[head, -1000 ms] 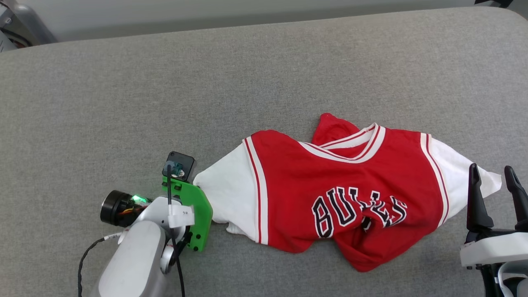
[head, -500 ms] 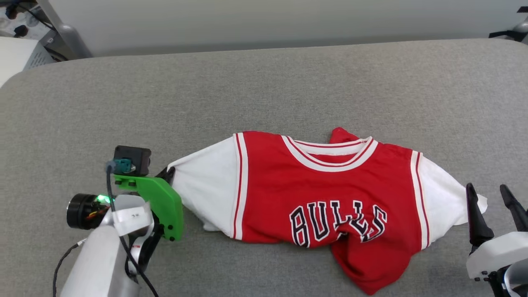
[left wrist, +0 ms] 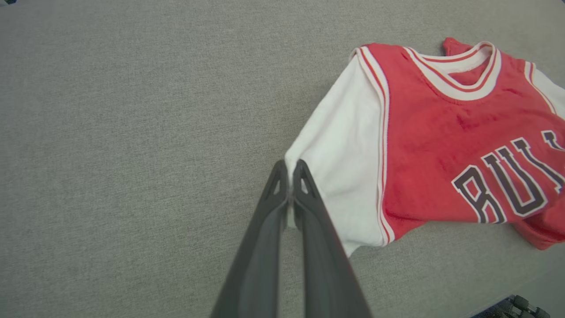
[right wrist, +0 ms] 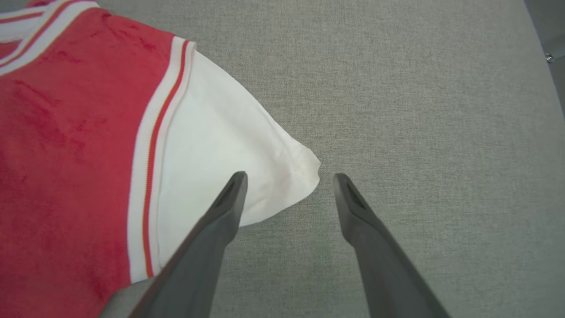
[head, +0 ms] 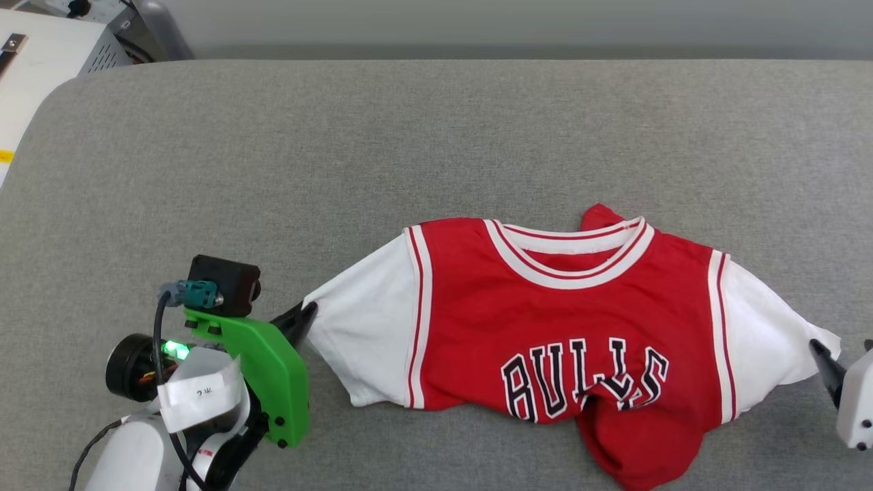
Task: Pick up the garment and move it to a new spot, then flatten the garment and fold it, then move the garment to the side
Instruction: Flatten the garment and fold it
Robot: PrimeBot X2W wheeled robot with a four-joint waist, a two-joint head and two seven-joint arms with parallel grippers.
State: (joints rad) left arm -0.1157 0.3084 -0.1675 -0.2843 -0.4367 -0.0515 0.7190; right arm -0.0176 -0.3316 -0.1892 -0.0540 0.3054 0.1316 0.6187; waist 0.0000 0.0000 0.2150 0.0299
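Currently my left gripper (left wrist: 290, 176) pinches one white sleeve of the Bulls jersey (head: 566, 307), spread lower right on gray upholstery (head: 409, 136). My right gripper (right wrist: 289, 176) gapes around the other sleeve, which could slip if I pull before clamping.

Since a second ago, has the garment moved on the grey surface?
Yes. The garment has shifted left, toward the left corner of the grey surface, and stretched flatter.

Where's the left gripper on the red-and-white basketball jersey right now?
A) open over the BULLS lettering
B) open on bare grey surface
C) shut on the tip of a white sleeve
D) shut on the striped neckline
C: the left gripper pinches, fingers together, the white sleeve tip of the red basketball jersey.
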